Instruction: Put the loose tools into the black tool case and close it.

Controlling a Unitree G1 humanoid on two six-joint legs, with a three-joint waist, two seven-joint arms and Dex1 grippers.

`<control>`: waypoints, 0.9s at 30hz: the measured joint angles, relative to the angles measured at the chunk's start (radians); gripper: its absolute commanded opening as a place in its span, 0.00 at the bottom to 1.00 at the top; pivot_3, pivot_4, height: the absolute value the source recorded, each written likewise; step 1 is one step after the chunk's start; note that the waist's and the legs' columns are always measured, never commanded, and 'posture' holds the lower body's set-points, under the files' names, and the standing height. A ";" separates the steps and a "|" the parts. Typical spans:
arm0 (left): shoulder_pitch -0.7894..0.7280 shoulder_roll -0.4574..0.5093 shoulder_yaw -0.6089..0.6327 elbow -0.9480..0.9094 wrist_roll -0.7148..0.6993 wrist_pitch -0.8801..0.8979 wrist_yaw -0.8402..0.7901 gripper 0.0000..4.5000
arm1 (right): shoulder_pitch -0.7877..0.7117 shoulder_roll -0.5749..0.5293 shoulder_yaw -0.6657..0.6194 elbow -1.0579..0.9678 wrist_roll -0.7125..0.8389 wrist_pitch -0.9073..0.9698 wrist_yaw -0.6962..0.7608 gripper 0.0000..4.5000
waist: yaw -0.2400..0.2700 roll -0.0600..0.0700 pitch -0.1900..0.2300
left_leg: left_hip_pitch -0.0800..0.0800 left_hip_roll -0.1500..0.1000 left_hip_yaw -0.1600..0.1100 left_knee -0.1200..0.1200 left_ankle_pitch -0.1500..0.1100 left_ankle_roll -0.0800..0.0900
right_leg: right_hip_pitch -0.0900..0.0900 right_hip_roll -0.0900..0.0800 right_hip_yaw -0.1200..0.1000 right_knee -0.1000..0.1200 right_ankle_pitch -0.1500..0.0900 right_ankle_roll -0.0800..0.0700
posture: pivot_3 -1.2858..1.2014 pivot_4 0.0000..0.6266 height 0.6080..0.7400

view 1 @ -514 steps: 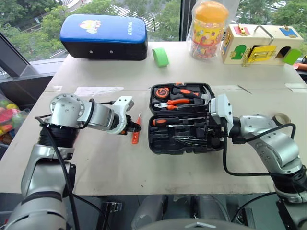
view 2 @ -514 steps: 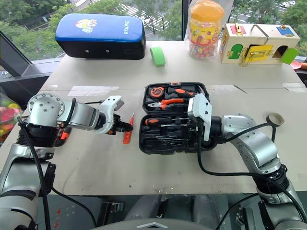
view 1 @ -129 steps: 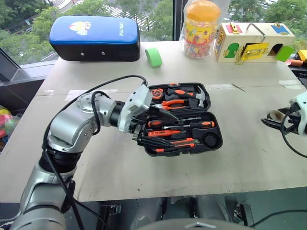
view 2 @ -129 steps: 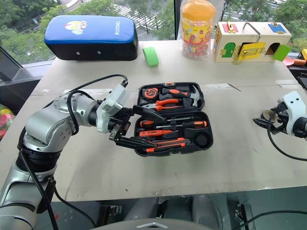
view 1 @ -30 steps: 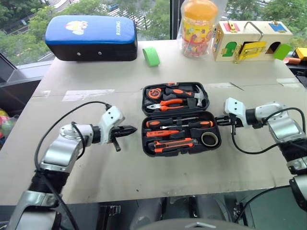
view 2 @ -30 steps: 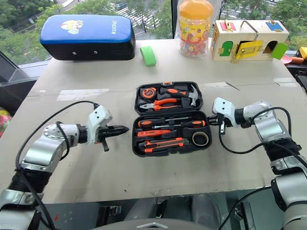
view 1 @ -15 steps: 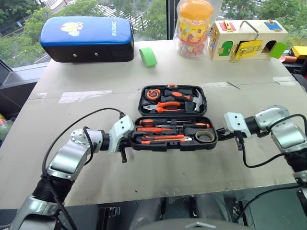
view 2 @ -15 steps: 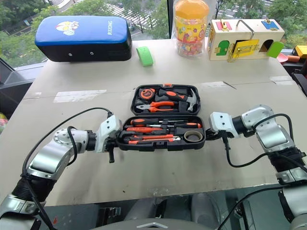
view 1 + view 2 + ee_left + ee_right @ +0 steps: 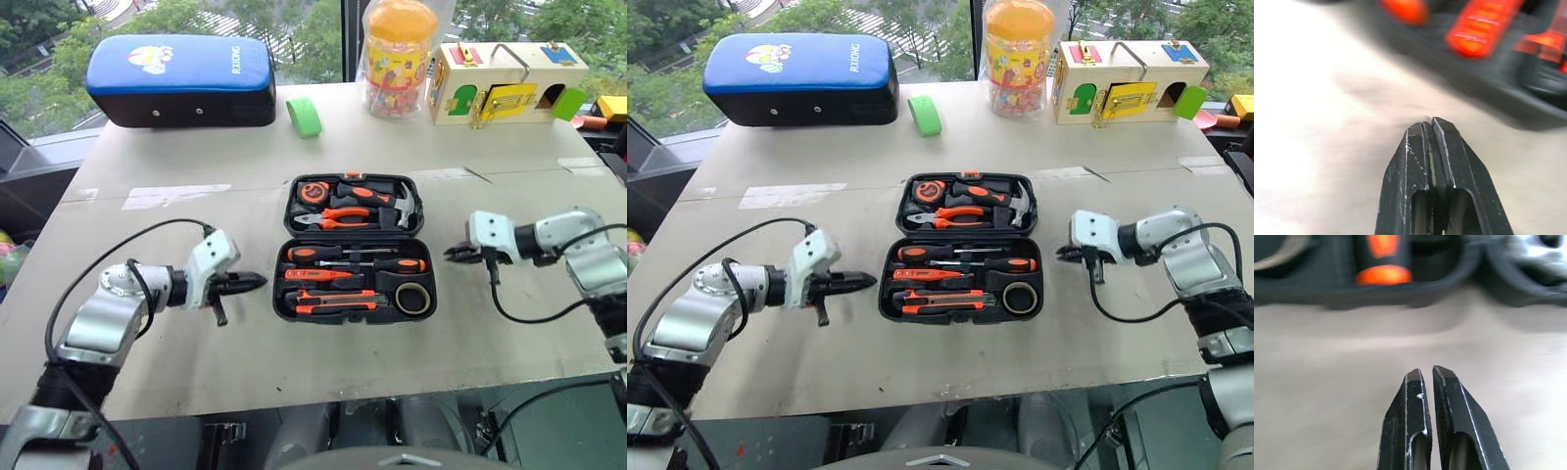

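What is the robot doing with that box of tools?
The robot is packing a black moulded-plastic tool case on the table. The case lies open, and the orange-and-black screwdrivers, utility knife and small tan tape roll already sit in its slots. The left gripper and right gripper are both shut and empty, one on each side of the case, not touching it. The lid is not yet closed.

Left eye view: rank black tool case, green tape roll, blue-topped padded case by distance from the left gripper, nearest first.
From the left gripper, shut, on the table's left side:
1. black tool case – just beyond its tips, table centre, lying open.
2. green tape roll – farther back, near the centre of the far edge.
3. blue-topped padded case – back left; close to the roll's distance, so 2 and 3 are hard to separate.
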State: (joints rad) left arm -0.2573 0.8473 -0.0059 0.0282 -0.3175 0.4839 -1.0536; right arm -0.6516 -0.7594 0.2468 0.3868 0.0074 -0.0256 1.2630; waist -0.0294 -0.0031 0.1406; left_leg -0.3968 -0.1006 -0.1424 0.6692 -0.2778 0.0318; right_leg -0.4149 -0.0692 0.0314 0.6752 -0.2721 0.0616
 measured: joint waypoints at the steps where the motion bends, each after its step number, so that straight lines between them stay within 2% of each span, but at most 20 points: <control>1: -0.025 -0.021 0.000 0.005 0.000 0.016 0.012 0.01 | -0.018 0.028 0.000 0.022 -0.001 -0.001 -0.015 0.00 | 0.001 0.000 0.000 | 0.000 0.000 0.000 0.000 0.000 0.000 | 0.000 0.000 0.000 0.000 0.000 0.000 | 0.52 0.24 0.96; 5: -0.071 -0.077 -0.022 0.005 0.004 0.035 0.034 0.01 | -0.047 0.087 0.008 0.074 -0.014 -0.020 -0.044 0.00 | -0.001 0.000 0.000 | -0.001 0.000 0.000 -0.001 0.000 0.000 | 0.000 0.000 -0.002 -0.002 0.000 0.000 | 0.52 0.24 0.96; 11: -0.052 -0.082 -0.036 -0.015 0.011 0.058 0.030 0.01 | -0.023 0.084 0.007 0.058 0.012 -0.050 0.016 0.00 | 0.002 0.000 0.000 | -0.001 0.000 -0.001 0.000 0.000 0.000 | 0.000 -0.001 -0.002 -0.002 0.000 0.000 | 0.52 0.24 0.96; 19: 0.049 -0.061 -0.029 -0.153 -0.045 0.125 -0.015 0.01 | 0.077 0.023 -0.011 -0.022 0.035 -0.070 0.074 0.00 | 0.006 0.000 0.000 | -0.001 0.000 -0.001 -0.001 0.000 0.000 | 0.000 -0.001 -0.001 -0.003 0.000 0.000 | 0.52 0.24 0.96; 27: 0.166 -0.023 -0.020 -0.283 -0.072 0.136 -0.023 0.01 | 0.228 -0.055 -0.046 -0.211 0.084 -0.049 0.112 0.00 | 0.017 0.000 0.000 | -0.001 0.000 -0.001 -0.002 0.000 0.000 | 0.000 -0.001 0.001 -0.004 0.000 0.000 | 0.52 0.24 0.96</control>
State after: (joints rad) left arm -0.0910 0.8239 -0.0258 -0.2545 -0.3890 0.6198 -1.0765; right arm -0.4240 -0.8148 0.2005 0.1758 0.0909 -0.0745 1.3747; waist -0.0124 -0.0030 0.1405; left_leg -0.3978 -0.1006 -0.1437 0.6675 -0.2779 0.0319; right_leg -0.4145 -0.0698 0.0324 0.6715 -0.2721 0.0615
